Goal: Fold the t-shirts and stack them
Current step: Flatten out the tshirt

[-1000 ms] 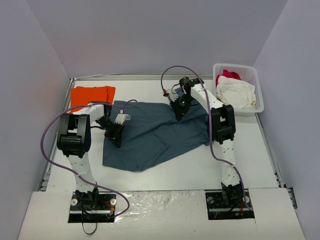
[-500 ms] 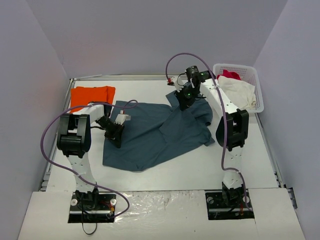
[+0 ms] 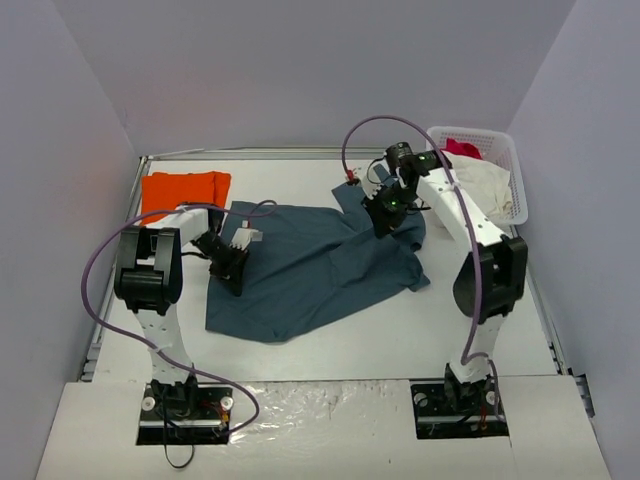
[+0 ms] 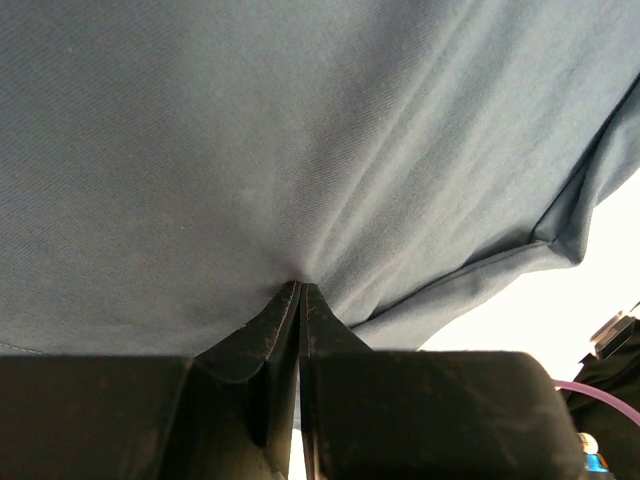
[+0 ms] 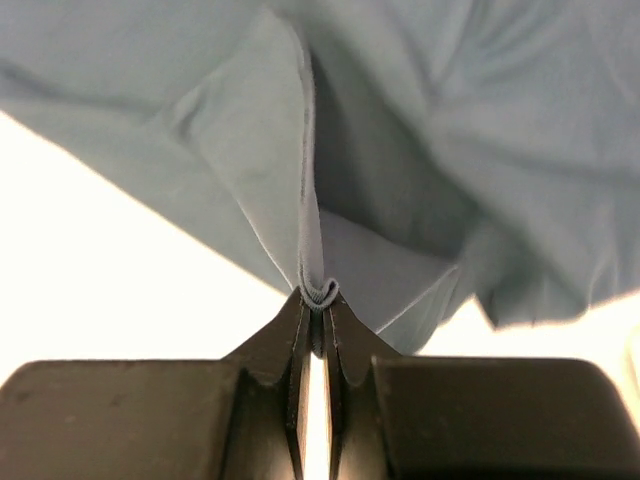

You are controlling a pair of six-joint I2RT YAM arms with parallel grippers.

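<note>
The slate-blue t-shirt [image 3: 300, 275] lies spread over the middle of the table, its right part bunched and lifted. My left gripper [image 3: 228, 272] is shut on the shirt's left edge, and in the left wrist view the cloth [image 4: 300, 150] puckers at the closed fingertips [image 4: 301, 290]. At the shirt's upper right my right gripper [image 3: 385, 222] is shut on a folded hem [image 5: 322, 293] and holds it above the table. The orange t-shirt [image 3: 183, 190] lies folded at the far left corner.
A white basket [image 3: 505, 160] at the far right holds a white garment [image 3: 470, 185] and a red-pink one [image 3: 458, 149]. Purple cables loop from both arms. Walls close in the table on three sides.
The right arm has swung to the right and away from me with the shirt's hem, dragging the right side of the shirt along. The left gripper has stayed put.
</note>
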